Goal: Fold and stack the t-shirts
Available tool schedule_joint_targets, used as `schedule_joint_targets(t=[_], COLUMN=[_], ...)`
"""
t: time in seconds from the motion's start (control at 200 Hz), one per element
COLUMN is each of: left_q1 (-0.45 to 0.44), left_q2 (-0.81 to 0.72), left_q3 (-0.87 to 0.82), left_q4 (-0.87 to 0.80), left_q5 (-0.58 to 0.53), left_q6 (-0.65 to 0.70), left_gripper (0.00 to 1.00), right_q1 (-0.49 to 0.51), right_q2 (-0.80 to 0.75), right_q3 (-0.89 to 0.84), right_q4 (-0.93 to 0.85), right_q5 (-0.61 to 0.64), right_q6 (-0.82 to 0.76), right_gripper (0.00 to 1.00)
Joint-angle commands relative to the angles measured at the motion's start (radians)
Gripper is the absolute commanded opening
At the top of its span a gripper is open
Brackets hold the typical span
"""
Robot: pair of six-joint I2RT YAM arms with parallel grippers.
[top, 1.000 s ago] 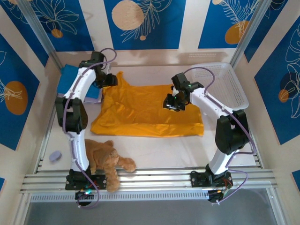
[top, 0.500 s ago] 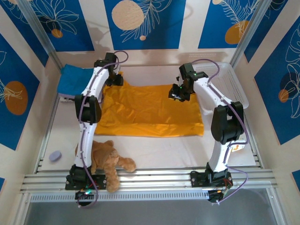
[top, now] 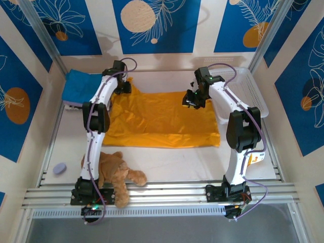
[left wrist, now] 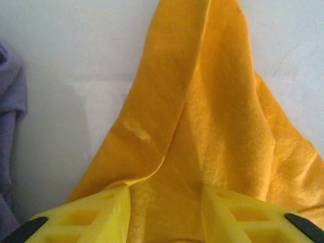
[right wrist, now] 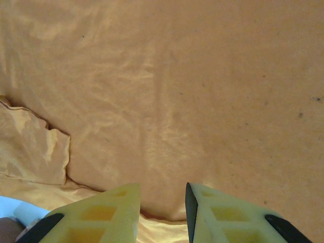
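Left gripper (left wrist: 166,196) sits low at the orange tee's (top: 162,121) far left corner, fingers part spread with a ridge of its cloth running into the gap; I cannot tell if it is nipped. Just to its left lie the lilac tee (left wrist: 7,101) and blue tee (top: 78,83). Right gripper (right wrist: 163,191) hovers well above the right part, in from the corner, fingers narrowly apart over the cloth, grip unclear.
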Motion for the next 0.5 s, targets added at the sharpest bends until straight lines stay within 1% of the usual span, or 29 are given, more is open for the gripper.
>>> schedule_joint_targets(t=[0.0,0.105,0.185,0.275,0.495], left_q1=[0.005,0.003,0.002,0.002,0.004], left_q2=[0.013,0.010,0.006,0.011,0.030], left_q3=[0.036,0.041,0.041,0.043,0.069], left_q4=[0.033,0.029,0.031,0.034,-0.005], left_q5=[-0.068,-0.111,-0.119,-0.121,-0.087], left_q6=[0.006,0.015,0.024,0.033,0.030], left_gripper=[0.41,0.40,0.41,0.46,0.47], right_q1=[-0.006,-0.007,-0.007,-0.006,-0.008], right_q2=[0.013,0.021,0.027,0.037,0.062], right_q3=[0.033,0.042,0.049,0.062,0.094], right_q4=[-0.028,-0.035,-0.035,-0.036,-0.036], right_q5=[-0.034,-0.038,-0.041,-0.046,-0.041], right_q6=[-0.011,-0.006,-0.002,0.001,0.009], right_gripper=[0.32,0.32,0.32,0.32,0.32])
